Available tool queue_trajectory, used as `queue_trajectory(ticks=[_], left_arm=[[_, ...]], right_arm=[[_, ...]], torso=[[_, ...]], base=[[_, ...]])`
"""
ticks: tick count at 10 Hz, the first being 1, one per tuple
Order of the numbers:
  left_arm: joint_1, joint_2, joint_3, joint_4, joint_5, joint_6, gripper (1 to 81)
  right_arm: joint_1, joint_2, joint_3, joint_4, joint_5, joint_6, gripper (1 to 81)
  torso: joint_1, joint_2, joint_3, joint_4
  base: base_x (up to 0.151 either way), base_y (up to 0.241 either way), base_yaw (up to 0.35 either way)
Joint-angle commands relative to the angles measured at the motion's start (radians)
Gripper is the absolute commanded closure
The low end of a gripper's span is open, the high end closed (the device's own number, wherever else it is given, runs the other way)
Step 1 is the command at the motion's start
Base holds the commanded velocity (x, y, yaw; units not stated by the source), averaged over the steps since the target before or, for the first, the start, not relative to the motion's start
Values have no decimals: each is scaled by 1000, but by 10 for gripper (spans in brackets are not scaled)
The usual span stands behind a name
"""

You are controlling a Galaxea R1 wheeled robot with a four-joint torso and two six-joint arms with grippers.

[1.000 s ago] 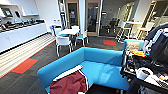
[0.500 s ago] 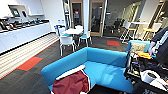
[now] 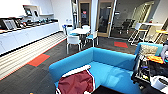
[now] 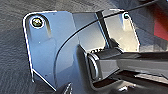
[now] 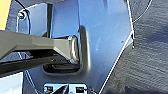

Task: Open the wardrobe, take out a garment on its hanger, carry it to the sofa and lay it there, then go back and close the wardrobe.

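The garment (image 3: pixel 77 83), a maroon jacket with a white sleeve along its upper edge, lies spread on the seat of the bright blue sofa (image 3: pixel 110 58), at its near left end. The sofa stands just in front of me, in the lower middle of the head view, with its low back towards the room. In both wrist views my own dark plate and jointed bar hang over dark carpet.
Behind the sofa stand a round white table (image 3: pixel 79 31) and white chairs (image 3: pixel 73 41). A long white counter (image 3: pixel 27 35) runs along the left wall. A smaller blue seat with a beige cushion (image 3: pixel 147 49), a cluttered cart (image 3: pixel 150 72) and a person's arm (image 3: pixel 164 51) are on the right.
The whole head picture has shifted slightly to the right, so the camera has turned a little to the left. The garment stays where it lay on the sofa.
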Motion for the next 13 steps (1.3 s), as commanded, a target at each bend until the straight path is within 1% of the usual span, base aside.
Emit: queue_trajectory(ticks=[1,7,11,13], left_arm=[[-30,-9,-2,6,41,3,10],[-27,-5,-7,8,41,8,10],[-27,29,-60,9,41,9,10],[-28,32,-62,9,41,9,10]], right_arm=[[16,-2,2,-7,-56,-4,10],[16,2,1,-2,-56,-4,10],[17,6,-1,-5,-56,-5,10],[21,9,-1,-7,-56,-4,10]], torso=[[0,0,0,0],[0,0,0,0],[0,0,0,0],[0,0,0,0]], base=[[0,0,231],[0,0,240],[0,0,266],[0,0,292]])
